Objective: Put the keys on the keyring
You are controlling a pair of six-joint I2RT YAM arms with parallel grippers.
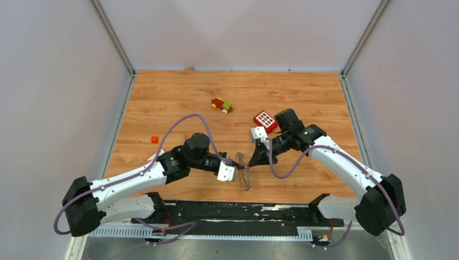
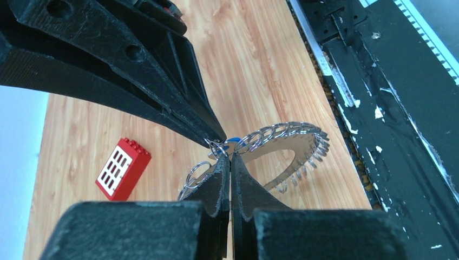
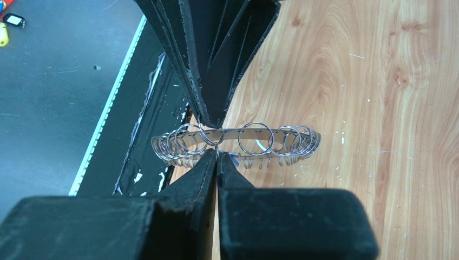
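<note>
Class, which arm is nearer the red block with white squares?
Right. The right arm passes just beside the red block; the left arm lies farther off, to its near left.

The counter (image 1: 162, 97) is a rectangular board with a light wood-grain finish. Plain pale grey walls (image 1: 54, 81) enclose it on the left, far and right sides. Slim metal posts (image 1: 115, 40) stand at the two far corners. A black rail (image 1: 243, 208), its paint chipped white in places, runs along the near edge. Beyond it lies a dark grey floor (image 3: 48, 81). Lighting is even and diffuse.
</note>
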